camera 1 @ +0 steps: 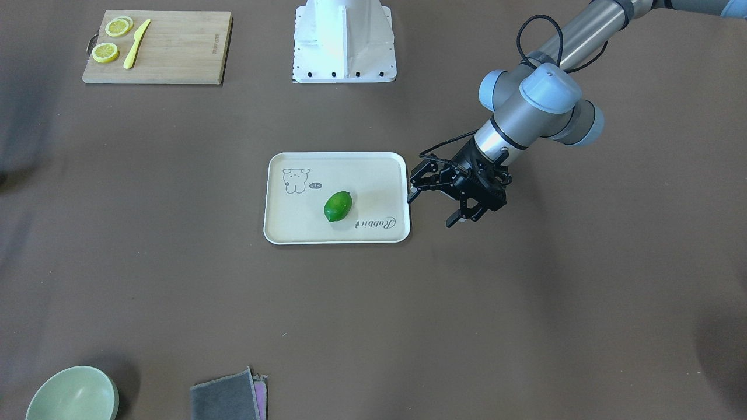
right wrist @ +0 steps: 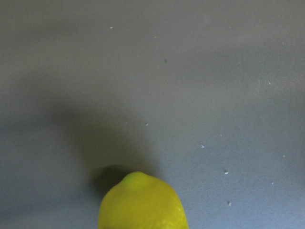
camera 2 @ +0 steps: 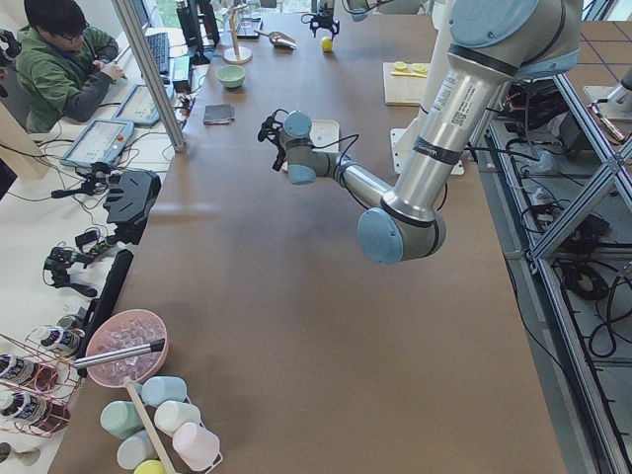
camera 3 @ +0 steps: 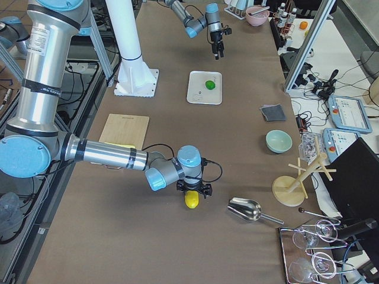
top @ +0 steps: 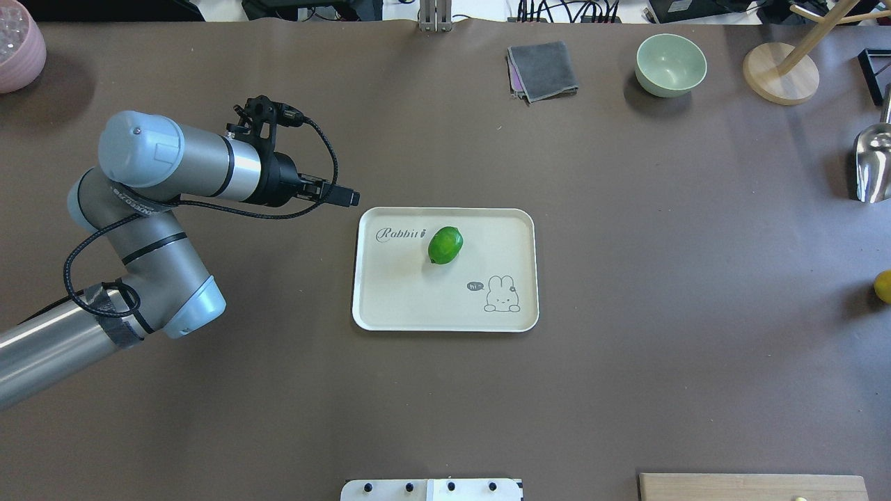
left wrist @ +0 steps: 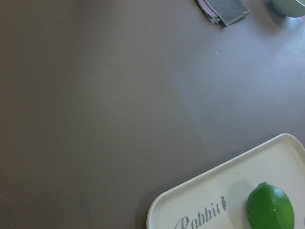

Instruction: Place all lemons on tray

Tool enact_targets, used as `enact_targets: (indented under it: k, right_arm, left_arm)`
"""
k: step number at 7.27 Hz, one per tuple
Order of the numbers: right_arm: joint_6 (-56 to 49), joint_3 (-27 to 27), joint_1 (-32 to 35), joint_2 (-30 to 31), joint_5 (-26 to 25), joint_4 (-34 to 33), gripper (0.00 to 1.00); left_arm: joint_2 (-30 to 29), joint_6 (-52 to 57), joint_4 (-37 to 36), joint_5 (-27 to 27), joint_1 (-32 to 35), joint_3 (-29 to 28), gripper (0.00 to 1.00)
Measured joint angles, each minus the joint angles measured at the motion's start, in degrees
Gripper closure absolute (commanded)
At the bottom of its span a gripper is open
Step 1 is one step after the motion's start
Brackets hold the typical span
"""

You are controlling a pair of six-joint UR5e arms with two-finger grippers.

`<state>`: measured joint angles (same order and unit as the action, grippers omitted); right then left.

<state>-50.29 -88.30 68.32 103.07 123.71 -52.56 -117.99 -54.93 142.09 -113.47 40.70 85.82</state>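
The green lemon (camera 1: 338,206) lies on the cream tray (camera 1: 338,239), near the "Rabbit" print; it also shows in the overhead view (top: 445,245) and the left wrist view (left wrist: 269,212). My left gripper (camera 1: 432,208) is open and empty, just beside the tray's short edge, a little above the table. The yellow lemon (camera 3: 191,200) lies on the bare table far from the tray, at the overhead view's right edge (top: 884,286). My right gripper (camera 3: 193,189) is right over it; it is open. The right wrist view shows only the lemon's top (right wrist: 142,202).
A wooden cutting board (camera 1: 175,46) with lemon slices and a yellow knife lies at the robot's right. A green bowl (top: 670,64) and folded cloths (top: 542,69) are at the far edge. A metal scoop (top: 873,163) and a wooden stand (top: 779,73) are far right.
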Motion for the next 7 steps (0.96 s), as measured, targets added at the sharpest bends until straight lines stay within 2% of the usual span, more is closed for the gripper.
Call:
enact_targets:
  k: [2, 3, 5, 6, 7]
  right_arm:
    - [0.13, 1.25, -0.96, -0.13, -0.07, 0.02, 0.00]
    - [0.15, 1.64, -1.28, -0.15, -0.06, -0.01, 0.08]
    - [0.19, 2.70, -1.56, -0.15, -0.24, 0.03, 0.90]
    - [1.16, 2.91, -1.58, -0.17, -0.41, 0.02, 1.00]
    - [4.39, 2.63, -1.58, -0.23, -0.29, 0.01, 1.00]
  left_arm:
    - [0.00, 0.00, 0.03, 0.00, 0.00, -0.03, 0.01]
    - [-0.02, 0.00, 0.03, 0.00, 0.00, -0.04, 0.01]
    - [-0.04, 0.00, 0.00, 0.00, -0.04, -0.03, 0.01]
    - [-0.04, 0.00, 0.01, 0.00, -0.04, -0.01, 0.01]
    - [-0.04, 0.00, 0.02, 0.00, -0.06, 0.00, 0.01]
